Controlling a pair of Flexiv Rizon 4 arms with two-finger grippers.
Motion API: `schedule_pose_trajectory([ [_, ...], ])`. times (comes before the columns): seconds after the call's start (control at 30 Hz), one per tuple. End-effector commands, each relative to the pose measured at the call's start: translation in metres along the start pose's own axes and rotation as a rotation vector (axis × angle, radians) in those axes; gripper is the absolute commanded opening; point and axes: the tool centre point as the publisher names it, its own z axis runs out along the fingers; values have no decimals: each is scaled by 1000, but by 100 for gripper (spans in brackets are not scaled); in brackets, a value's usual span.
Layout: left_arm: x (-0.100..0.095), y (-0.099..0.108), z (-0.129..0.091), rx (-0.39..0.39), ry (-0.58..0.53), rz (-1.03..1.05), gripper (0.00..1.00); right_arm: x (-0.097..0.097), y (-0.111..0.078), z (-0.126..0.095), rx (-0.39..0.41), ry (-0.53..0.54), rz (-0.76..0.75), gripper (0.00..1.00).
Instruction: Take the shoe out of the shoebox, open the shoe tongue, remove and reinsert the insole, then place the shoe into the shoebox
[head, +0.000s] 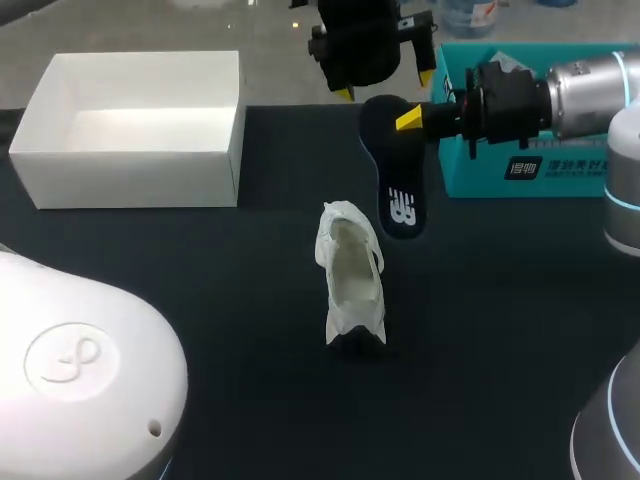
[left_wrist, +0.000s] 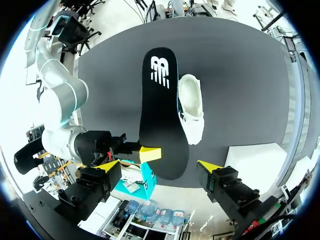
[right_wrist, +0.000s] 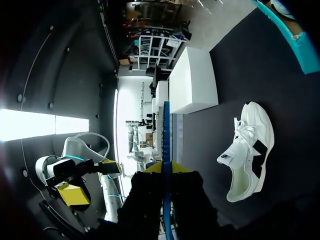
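A flat black foam insole, with a white logo on its narrow end, hangs above the dark table, pinched at its wide end by the right gripper. From overhead only one yellow tip shows; the other is hidden behind the insole. The right wrist view shows the insole edge-on, a thin blue line clamped between both fingers. The left gripper hovers at the table's far side, its upper part cut off at the frame edge, jaws spread wide and holding nothing. The white lace-up shoe with black patches stands on the table just beside the insole's tip, its inside too pale to make out. The open white cardboard shoebox sits well apart; a teal box is partly masked by the right arm.
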Motion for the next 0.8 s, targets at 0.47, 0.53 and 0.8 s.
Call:
schedule_pose_trajectory([
  [0.47, 4, -2, -11, 153, 69, -27, 100, 0, 5, 0, -31, 37, -27, 0],
  [0.53, 2, -6, -13, 164, 56, -25, 100, 0, 6, 0, -35, 39, -30, 0],
  [0.8, 0, -11, -12, 167, 47, -16, 100, 1, 6, -2, -32, 39, -34, 0],
])
